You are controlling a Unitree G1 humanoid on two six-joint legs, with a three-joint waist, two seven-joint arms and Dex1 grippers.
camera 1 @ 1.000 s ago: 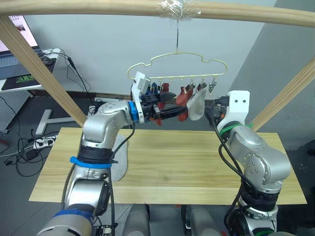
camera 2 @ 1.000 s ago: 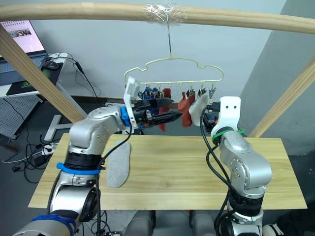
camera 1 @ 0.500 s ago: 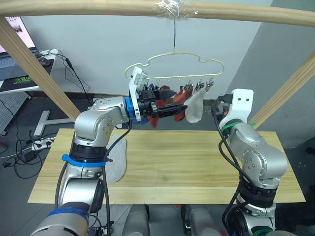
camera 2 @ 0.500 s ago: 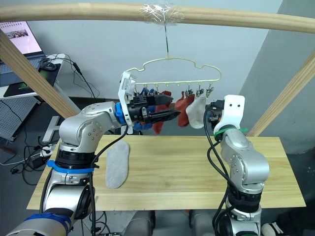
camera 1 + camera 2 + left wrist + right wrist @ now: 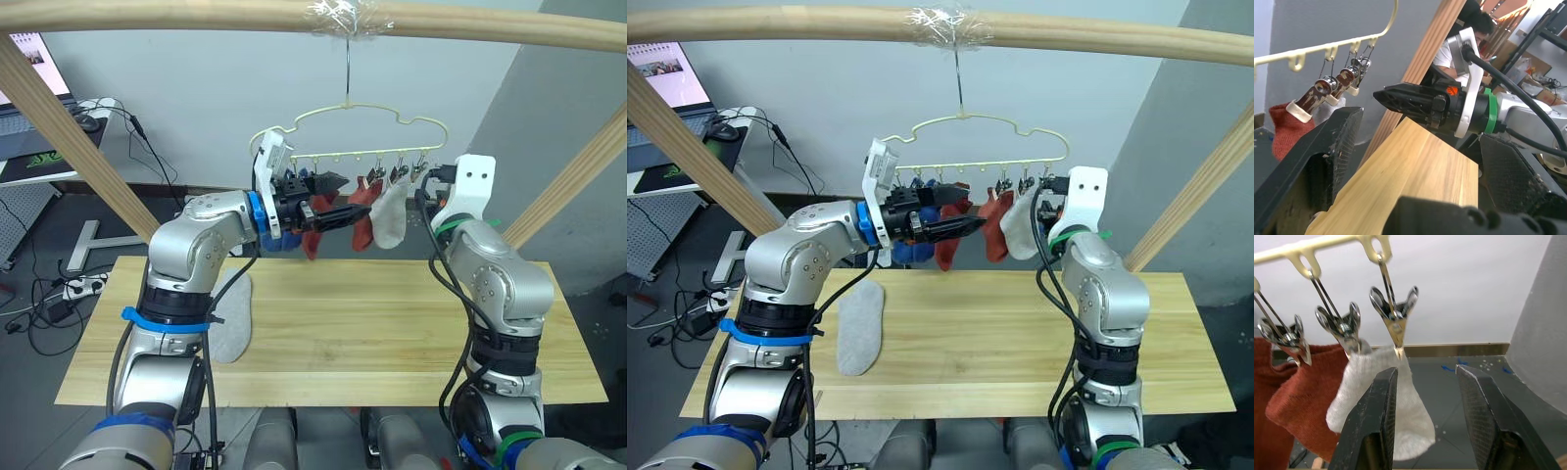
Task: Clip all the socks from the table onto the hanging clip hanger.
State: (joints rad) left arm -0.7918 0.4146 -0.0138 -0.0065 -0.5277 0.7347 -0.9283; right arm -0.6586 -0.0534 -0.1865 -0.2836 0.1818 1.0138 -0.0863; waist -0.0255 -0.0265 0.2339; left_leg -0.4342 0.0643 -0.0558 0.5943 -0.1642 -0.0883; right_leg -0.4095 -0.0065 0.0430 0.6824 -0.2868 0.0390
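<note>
Hovering at the clip hanger point(image 5: 985, 132), both claws are raised among the hung socks.

Right claw point(image 5: 1425, 377) has its fingers spread, with an empty metal clip point(image 5: 1394, 308) and the hanging grey sock point(image 5: 1382, 399) just beyond the tips; two rust-red socks point(image 5: 1300, 396) hang beside it, and blue socks point(image 5: 911, 250) hang further along. Left claw point(image 5: 965, 224) points in among the red socks; its fingers are apart. Thin, pale yellow and cloud-shaped, the hanger hangs from a wooden pole point(image 5: 823, 22) above the counter point(image 5: 989, 352). Another grey sock point(image 5: 860, 328) lies flat on the counter, well below both claws.
</note>
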